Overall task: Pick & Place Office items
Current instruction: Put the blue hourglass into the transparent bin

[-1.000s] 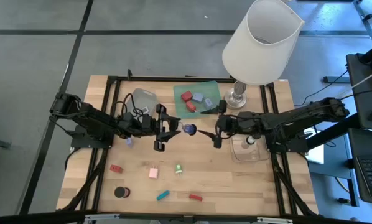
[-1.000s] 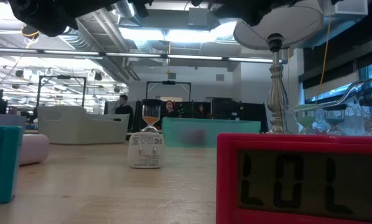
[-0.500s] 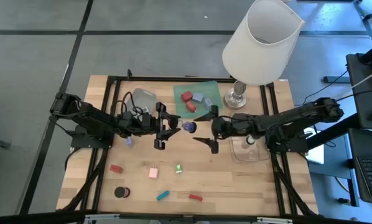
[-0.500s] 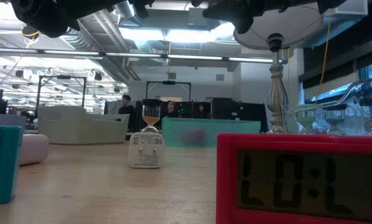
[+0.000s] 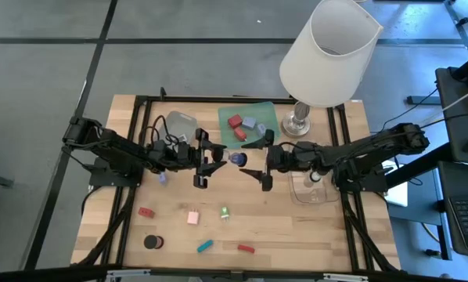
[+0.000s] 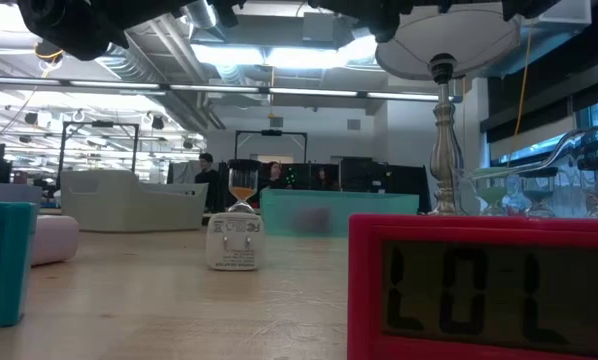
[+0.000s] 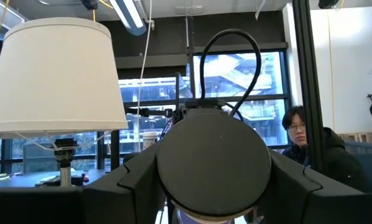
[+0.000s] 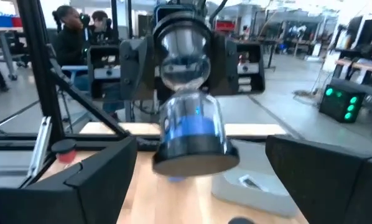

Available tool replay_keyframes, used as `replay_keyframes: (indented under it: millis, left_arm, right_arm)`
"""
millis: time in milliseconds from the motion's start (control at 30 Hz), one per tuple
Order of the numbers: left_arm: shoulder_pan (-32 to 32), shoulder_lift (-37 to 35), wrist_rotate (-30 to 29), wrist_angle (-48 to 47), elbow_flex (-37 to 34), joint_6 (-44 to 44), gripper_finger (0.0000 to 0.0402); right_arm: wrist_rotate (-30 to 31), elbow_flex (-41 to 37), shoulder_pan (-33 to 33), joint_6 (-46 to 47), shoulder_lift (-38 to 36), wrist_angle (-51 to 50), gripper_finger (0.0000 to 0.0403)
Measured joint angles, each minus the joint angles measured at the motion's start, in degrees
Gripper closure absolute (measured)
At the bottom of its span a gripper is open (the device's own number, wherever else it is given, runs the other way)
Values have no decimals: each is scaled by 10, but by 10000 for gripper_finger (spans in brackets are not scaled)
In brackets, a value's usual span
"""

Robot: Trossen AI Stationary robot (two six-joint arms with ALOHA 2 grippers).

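A small hourglass [image 5: 238, 159] with blue sand and black end caps hangs over the middle of the table, with my left gripper [image 5: 210, 160] shut on it. My right gripper [image 5: 260, 163] stands open just to its right. Its fingers [image 8: 80, 180] flank the blue-sand end [image 8: 195, 134] without touching it. Loose office items lie on the near part of the table: a red block [image 5: 145, 211], a pink piece [image 5: 193, 217], a green cap [image 5: 225, 212], a black cylinder [image 5: 150, 242], a teal bar [image 5: 205, 246] and a red bar [image 5: 246, 249]. My left gripper pinches the hourglass between its two fingers [image 8: 133, 65], which lie on either side of its clear bulb [image 8: 183, 59]. The fingers come from the table's left, slanting a little upward. The hourglass sticks out past them toward my right gripper, blue-sand end lower, clear of the table.
A green tray [image 5: 259, 113] with red and grey blocks lies at the far middle. A grey tray [image 5: 181, 123] is to its left and a clear tray [image 5: 300, 192] sits under my right arm. The white-shaded lamp [image 5: 328, 51] stands far right. A lavender block [image 5: 163, 178] lies under my left arm.
My right gripper has moved a little toward the table's left, closer to the hourglass, and has turned somewhat at the wrist. It stays open. My left gripper and the hourglass have kept still.
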Motion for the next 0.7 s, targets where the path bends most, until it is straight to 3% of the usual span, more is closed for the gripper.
replay_keyframes:
  millis: [333,700]
  left_arm:
    - [0,0,4,5,0,0,195]
    - [0,0,4,7,0,5,197]
  right_arm:
    - [-3,0,-8,-8,41,76,44]
    - [-3,0,-10,-7,43,83,45]
